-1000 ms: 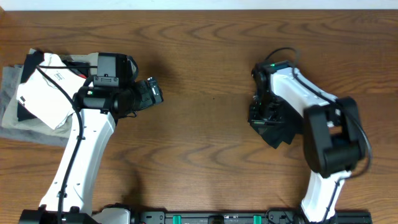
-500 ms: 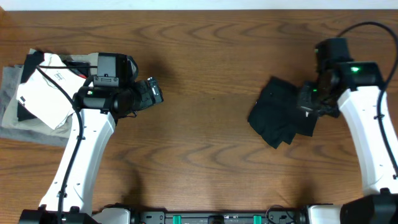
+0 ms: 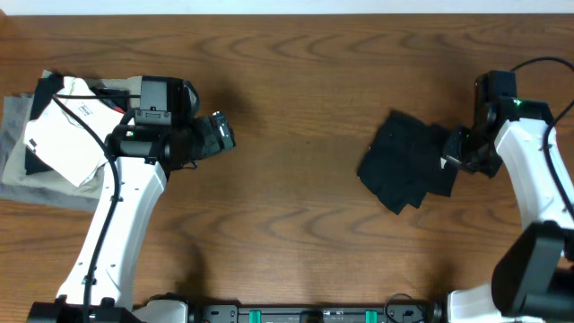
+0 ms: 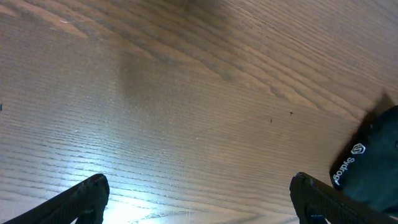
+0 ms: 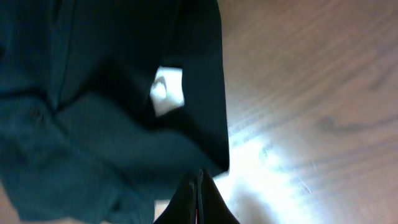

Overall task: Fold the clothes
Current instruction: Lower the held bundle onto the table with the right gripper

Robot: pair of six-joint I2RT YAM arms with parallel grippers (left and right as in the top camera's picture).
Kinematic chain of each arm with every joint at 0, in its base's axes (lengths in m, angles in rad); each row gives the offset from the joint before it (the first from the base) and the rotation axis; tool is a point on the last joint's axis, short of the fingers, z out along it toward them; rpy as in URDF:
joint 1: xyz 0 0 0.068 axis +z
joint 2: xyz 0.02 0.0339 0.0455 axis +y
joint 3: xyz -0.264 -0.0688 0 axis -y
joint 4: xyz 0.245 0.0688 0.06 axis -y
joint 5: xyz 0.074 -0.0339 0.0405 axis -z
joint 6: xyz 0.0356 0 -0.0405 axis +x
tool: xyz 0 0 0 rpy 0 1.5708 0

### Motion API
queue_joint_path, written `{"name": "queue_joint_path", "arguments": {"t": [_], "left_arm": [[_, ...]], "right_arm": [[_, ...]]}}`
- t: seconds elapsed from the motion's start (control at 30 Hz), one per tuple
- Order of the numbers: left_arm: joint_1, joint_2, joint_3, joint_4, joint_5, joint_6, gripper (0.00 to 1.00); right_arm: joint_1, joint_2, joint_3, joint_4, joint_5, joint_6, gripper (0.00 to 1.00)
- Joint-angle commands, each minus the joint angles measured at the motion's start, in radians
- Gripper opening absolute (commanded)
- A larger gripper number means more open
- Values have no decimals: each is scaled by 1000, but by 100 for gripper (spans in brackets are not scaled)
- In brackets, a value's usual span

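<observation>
T-shirt (image 3: 408, 170) looks floppy and light, I'd pinch its 3 o'clock edge; right jaws shut there, left jaws wide.

L arm: elbow bent, left gripper (image 3: 221, 132) points right, jaws wide apart. R arm: right gripper (image 5: 199, 194) angled down, jaws fully closed.
</observation>
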Motion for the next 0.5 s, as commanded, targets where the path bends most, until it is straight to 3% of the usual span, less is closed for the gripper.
{"name": "queue_joint_path", "arguments": {"t": [0.0, 0.27, 0.47], "left_arm": [[1, 10, 0, 0, -9, 9, 95], [1, 10, 0, -1, -9, 10, 95], [1, 10, 0, 0, -9, 10, 95]], "right_arm": [[-10, 65, -8, 47, -32, 3, 1], [-3, 266, -8, 258, -201, -107, 1], [38, 318, -8, 393, -256, -172, 1]]}}
